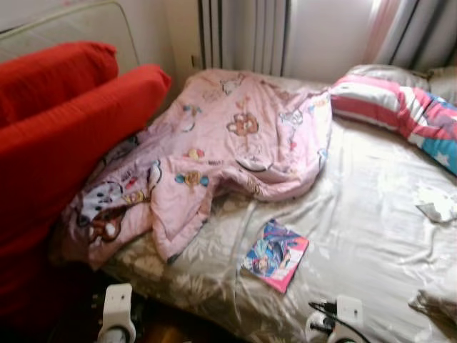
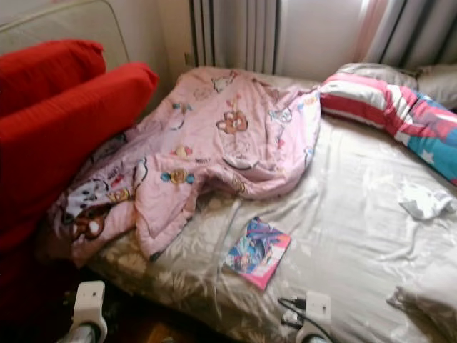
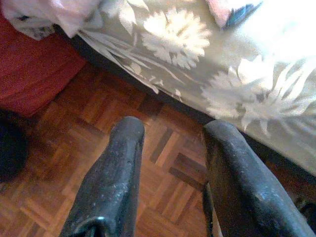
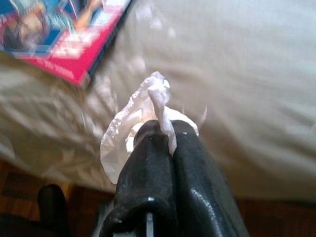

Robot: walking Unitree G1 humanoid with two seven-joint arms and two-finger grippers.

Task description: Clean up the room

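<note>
The right gripper (image 4: 165,131) pinches a crumpled white tissue (image 4: 133,123) over the bed (image 4: 237,74) edge — book (image 4: 59,34) cut off; the left gripper (image 3: 170,131) hangs released above the floor (image 3: 74,138).

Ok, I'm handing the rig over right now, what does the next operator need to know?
Right tool: shut on a crumpled white tissue, held over the near edge of the bed.
Left tool: open, empty, high over the wooden floor beside the bed.
On the bed: a colourful book near the front edge, a second white tissue at the right, a rumpled pink quilt, a striped pillow.
Done: one tissue picked up.
Left: bin it, then probably the other tissue, the book and the quilt.
</note>
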